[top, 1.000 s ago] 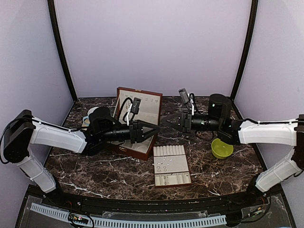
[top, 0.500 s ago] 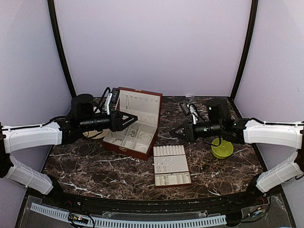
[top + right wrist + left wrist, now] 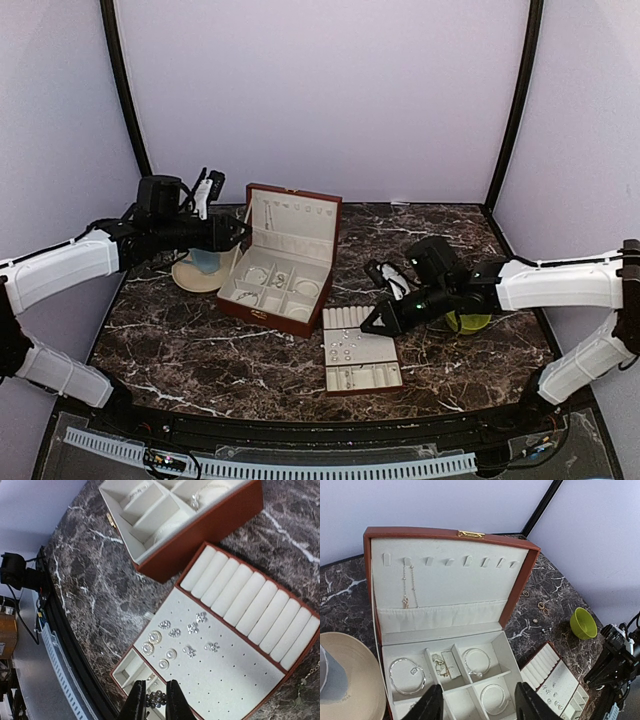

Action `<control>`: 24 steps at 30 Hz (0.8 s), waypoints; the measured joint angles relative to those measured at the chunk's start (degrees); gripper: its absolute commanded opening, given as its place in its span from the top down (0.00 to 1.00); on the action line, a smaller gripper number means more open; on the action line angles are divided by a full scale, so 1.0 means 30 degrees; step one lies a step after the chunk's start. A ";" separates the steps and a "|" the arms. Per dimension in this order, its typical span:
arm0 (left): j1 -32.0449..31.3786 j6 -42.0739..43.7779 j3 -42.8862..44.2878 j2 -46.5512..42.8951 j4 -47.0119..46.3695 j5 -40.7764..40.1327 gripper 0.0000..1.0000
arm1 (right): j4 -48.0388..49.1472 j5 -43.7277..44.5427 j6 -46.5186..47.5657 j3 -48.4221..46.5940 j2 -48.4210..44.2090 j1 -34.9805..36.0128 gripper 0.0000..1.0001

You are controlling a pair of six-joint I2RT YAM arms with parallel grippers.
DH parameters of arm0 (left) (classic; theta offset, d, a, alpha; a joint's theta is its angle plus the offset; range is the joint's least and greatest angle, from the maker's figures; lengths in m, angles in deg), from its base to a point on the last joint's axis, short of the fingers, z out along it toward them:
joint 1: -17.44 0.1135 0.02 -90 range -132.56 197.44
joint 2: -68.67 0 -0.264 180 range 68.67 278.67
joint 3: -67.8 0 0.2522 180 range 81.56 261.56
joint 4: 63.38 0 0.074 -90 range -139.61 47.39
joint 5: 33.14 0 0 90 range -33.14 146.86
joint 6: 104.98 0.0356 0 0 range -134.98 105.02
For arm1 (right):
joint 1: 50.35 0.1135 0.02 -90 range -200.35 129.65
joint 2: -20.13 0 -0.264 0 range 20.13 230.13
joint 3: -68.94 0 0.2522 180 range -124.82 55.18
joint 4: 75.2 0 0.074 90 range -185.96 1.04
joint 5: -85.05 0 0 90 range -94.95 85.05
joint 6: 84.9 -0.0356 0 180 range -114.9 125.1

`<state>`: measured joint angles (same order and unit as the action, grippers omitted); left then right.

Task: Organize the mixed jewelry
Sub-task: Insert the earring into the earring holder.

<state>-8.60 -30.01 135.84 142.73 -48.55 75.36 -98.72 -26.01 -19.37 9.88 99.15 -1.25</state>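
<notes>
My right gripper (image 3: 155,702) is shut on a small dark beaded jewelry piece (image 3: 156,698). It hangs over the flat panel of the cream ring tray (image 3: 240,672), where several studs (image 3: 175,632) sit pinned. From above, that gripper (image 3: 373,324) is at the tray's (image 3: 375,352) upper right edge. My left gripper (image 3: 480,705) is open and holds nothing. It hovers high at the left side of the open reddish-brown box (image 3: 452,532), which holds three silvery bracelets (image 3: 476,661) and a chain (image 3: 407,585) hung in the lid. Loose rings (image 3: 541,607) lie on the marble right of the box.
A beige dish (image 3: 190,277) with a light blue mug (image 3: 208,260) sits left of the box (image 3: 262,302), under my left gripper (image 3: 238,232). A green bowl (image 3: 468,322) stands at the right, partly behind my right arm. A thin chain (image 3: 302,682) lies beside the tray.
My left arm has pulled back and to the left, away from the box, and its jaws have opened wider. My right arm has come down toward the tray, still shut on its piece.
</notes>
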 measured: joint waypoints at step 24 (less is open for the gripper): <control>0.0131 0.2288 0.0299 -0.0430 0.0831 -0.0102 0.47 | -0.3563 0.2375 -0.0940 -0.3198 0.4656 0.2266 0.89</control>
<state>-8.21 -23.14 136.74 141.44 -46.06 75.06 -109.41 -18.89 -22.19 0.28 113.12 5.55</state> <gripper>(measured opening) 0.530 0.113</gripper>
